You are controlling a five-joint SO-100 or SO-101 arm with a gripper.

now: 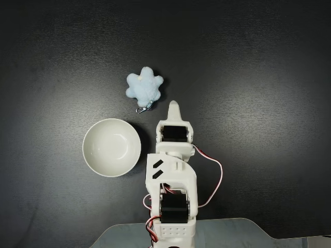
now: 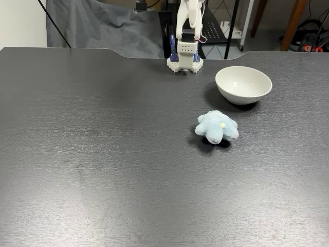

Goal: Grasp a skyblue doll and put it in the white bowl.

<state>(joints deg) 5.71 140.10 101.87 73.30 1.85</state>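
Observation:
In a fixed view from above, the skyblue doll (image 1: 144,87) lies flat on the black table, a fluffy lobed plush with a small metal clasp (image 1: 142,109) at its near edge. The white bowl (image 1: 111,147) stands upright below and left of it, with nothing inside. My gripper (image 1: 174,107) points up the picture from the folded arm, its single narrow tip just right of and below the doll, not touching it; it looks shut and holds nothing. In a fixed view from the table's far side, the doll (image 2: 217,126) lies in front of the bowl (image 2: 243,84).
The white arm base (image 2: 185,57) stands at the table's back edge (image 2: 128,53), left of the bowl in that view. Red and white cables (image 1: 212,175) loop beside the arm. Wide bare black tabletop (image 2: 103,154) spreads around the doll.

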